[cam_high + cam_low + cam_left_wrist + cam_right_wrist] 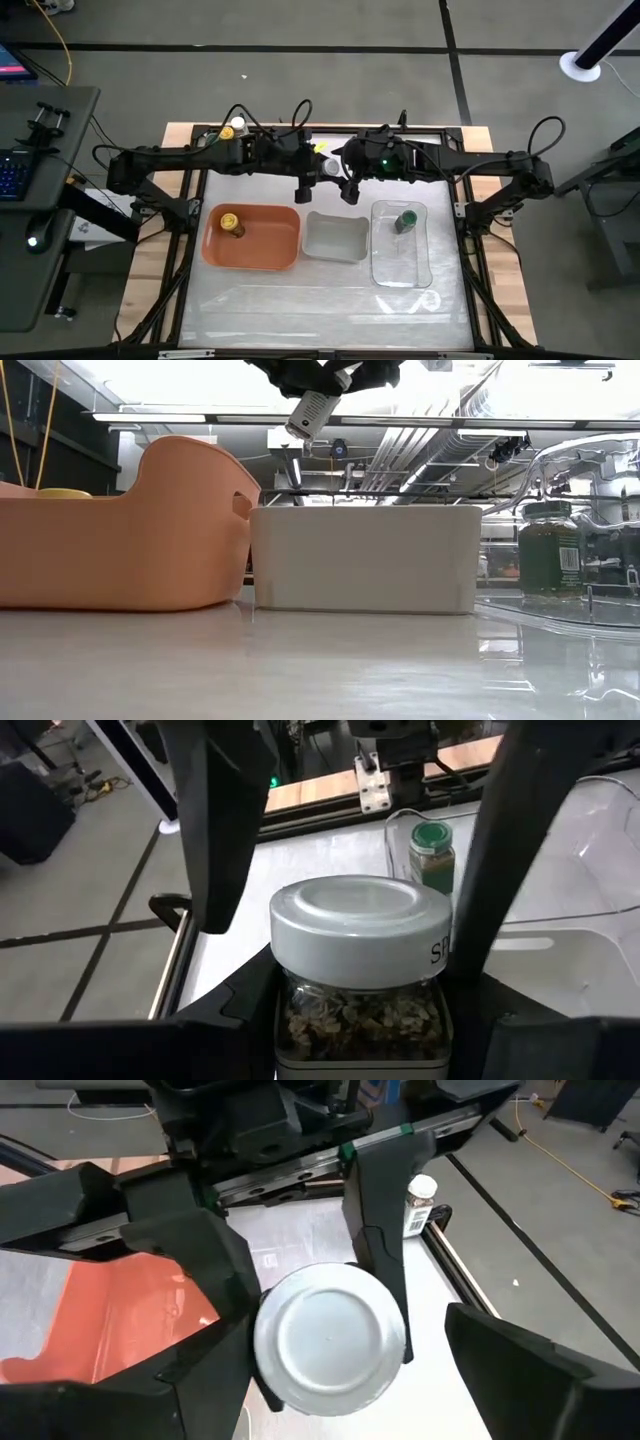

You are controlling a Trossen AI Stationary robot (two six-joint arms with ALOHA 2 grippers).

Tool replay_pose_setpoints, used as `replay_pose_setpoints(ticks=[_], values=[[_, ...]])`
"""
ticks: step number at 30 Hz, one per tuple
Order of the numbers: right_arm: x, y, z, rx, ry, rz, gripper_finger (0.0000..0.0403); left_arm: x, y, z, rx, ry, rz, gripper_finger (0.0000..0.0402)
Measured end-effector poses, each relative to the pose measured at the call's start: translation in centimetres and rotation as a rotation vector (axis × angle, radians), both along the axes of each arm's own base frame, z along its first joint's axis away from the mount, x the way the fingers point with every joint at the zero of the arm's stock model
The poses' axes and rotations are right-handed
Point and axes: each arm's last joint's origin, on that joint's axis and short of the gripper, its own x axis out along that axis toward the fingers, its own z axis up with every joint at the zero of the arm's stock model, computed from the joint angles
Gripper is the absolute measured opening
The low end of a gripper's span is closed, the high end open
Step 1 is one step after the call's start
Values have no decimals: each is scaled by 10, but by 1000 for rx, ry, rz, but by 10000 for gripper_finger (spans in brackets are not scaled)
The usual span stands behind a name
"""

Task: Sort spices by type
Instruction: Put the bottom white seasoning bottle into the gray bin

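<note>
Mid-air moment here: the white-lidded jar [360, 935], full of flaky light-coloured stuff, is up off the bench at the back, roughly over the far edge of the grey tray [335, 240]. The left gripper [305, 188] has its fingers clamped on the jar's body, and the jar sits upright in its wrist view.

The right gripper [349, 192] is right beside it and comes down over the lid. Its fingers haven't closed on it yet and are only straddling it.

My guess is a hand-off, or a steadying hold before a drop.

The sorting logic seems clear enough: a yellow-lidded jar [232, 222] stands in the orange tray [265, 240], and a green-lidded jar [405, 220] in the clear tray [400, 265]. So the grey one looks reserved for white lids. Two more jars wait at the back left corner.
</note>
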Motion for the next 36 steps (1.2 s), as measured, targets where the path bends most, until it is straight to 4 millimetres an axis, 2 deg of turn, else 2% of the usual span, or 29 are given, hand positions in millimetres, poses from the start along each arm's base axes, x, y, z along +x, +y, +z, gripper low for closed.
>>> replay_pose_setpoints(ticks=[4,10,20,22,26,28,32,36], values=[[0,0,0,2,0,0,285,0,0,0,3,-3,5,162],[0,1,0,15,0,20,198,0,0,0,4,-4,8,162],[1,0,0,16,-7,21,198,-1,0,0,-28,-2,19,165],[1,0,0,11,-6,19,198,-2,0,0,-33,5,21,204],[-4,-5,1,-11,17,-16,198,-7,1,-1,-41,47,54,308],[-9,-9,2,-26,32,-33,198,-10,2,-3,-38,87,71,340],[-21,-19,8,-35,49,-83,198,-23,5,-4,-58,166,104,360],[-33,-20,0,33,166,-85,198,-50,14,3,-129,233,211,360]])
